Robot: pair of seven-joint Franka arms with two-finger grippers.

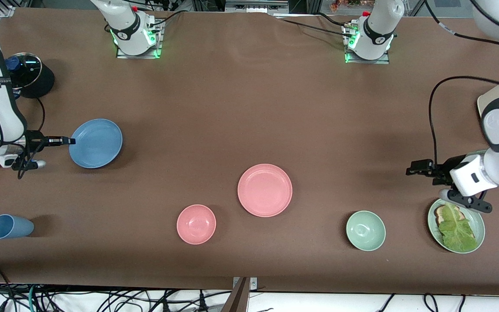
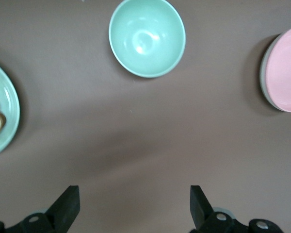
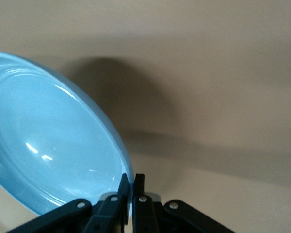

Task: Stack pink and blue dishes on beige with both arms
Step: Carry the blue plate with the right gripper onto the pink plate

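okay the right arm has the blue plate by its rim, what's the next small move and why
Probably carry the blue plate toward the pink plate near the table's middle. The right gripper is shut on the blue plate's rim, and the right wrist view shows the plate tilted with a shadow beneath. The pink plate seems to rest on a pale one. The left gripper is moving, open.

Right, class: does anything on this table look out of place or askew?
The blue cup lies on its side at the right arm's end. The blue plate sits tilted, its rim pinched in the right gripper's jaws. The left gripper is moving, open, over bare table.
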